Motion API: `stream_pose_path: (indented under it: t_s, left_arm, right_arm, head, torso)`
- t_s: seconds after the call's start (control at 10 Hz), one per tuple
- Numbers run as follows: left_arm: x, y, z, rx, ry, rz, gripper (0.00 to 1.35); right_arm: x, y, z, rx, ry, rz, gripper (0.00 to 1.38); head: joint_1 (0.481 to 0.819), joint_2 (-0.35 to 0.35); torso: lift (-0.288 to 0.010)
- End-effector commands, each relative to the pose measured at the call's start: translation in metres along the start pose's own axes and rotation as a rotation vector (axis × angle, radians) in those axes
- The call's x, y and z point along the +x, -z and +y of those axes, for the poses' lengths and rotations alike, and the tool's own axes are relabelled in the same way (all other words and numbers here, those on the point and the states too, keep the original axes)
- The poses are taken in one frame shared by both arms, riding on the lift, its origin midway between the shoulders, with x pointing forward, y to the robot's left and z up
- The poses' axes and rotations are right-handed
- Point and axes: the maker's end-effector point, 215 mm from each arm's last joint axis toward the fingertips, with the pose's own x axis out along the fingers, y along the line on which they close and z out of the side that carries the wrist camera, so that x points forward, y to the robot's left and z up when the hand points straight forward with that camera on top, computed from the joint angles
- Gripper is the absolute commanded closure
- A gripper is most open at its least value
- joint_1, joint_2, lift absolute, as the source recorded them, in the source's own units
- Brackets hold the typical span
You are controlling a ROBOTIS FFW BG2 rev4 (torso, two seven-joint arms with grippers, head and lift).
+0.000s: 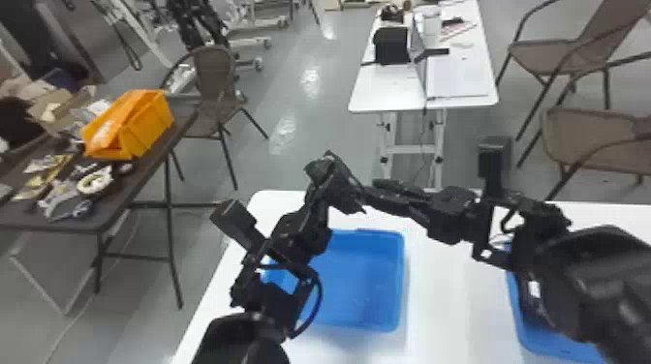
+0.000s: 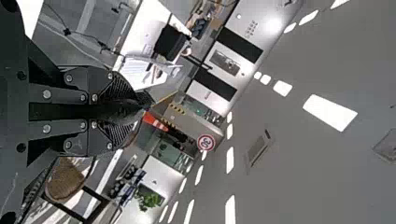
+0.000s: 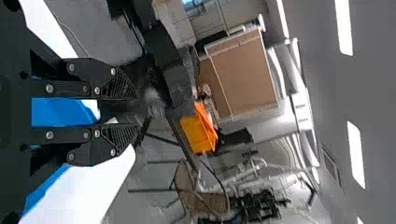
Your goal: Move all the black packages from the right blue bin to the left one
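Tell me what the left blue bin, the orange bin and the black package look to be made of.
Left blue bin: probably hard plastic, smooth; even colour and rounded corners suggest it.
Orange bin: likely rigid plastic, slightly glossy; pale light catches its side.
Black package: perhaps thin plastic film, mostly dull; its outline looks jagged and creased.

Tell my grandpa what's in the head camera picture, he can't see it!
Over a white table, the robot's left gripper holds a black package close to the right gripper. The left blue bin sits below; the right blue bin is partly behind the right arm.
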Motion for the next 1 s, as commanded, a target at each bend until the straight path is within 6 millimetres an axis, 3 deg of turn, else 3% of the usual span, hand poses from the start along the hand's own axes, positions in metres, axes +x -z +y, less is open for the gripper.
stream_pose_path:
  t_s: [0.0,0.1,0.2,0.4,0.5,0.7,0.8,0.9]
  left_arm:
    - [-0.005,-0.001,0.013,0.039,-0.025,-0.014,1.22]
    - [-0.013,0.001,0.033,0.126,-0.060,-0.017,1.22]
    - [-0.023,0.011,0.052,0.244,-0.088,0.017,1.22]
    - [-0.040,0.049,0.075,0.465,-0.096,0.138,1.22]
    - [-0.043,0.064,0.077,0.543,-0.070,0.184,1.22]
    - [-0.045,0.086,0.078,0.592,-0.035,0.214,1.22]
    - [-0.047,0.092,0.077,0.520,-0.034,0.179,1.03]
    - [-0.053,0.084,0.077,0.448,-0.041,0.095,0.42]
  right_arm:
    - [-0.023,-0.017,-0.022,-0.028,0.083,-0.090,0.02]
    - [-0.057,-0.029,-0.048,-0.106,0.218,-0.129,0.05]
    - [-0.098,-0.030,-0.072,-0.162,0.385,-0.149,0.19]
    - [-0.156,-0.009,-0.095,-0.175,0.541,-0.132,0.33]
    - [-0.172,0.003,-0.101,-0.156,0.573,-0.125,0.35]
    - [-0.181,0.008,-0.103,-0.148,0.593,-0.121,0.35]
    - [-0.181,0.009,-0.104,-0.147,0.592,-0.115,0.35]
    - [-0.182,0.011,-0.105,-0.147,0.592,-0.107,0.35]
  head:
    - [0.695,0.273]
    - [0.695,0.261]
    - [0.693,0.237]
    - [0.695,0.185]
    - [0.695,0.155]
    - [0.695,0.117]
    - [0.695,0.102]
    - [0.695,0.096]
  torso:
    - [0.000]
    - [0.000]
    - [0.000]
    - [0.000]
    - [0.000]
    - [0.000]
    - [0.000]
    - [0.000]
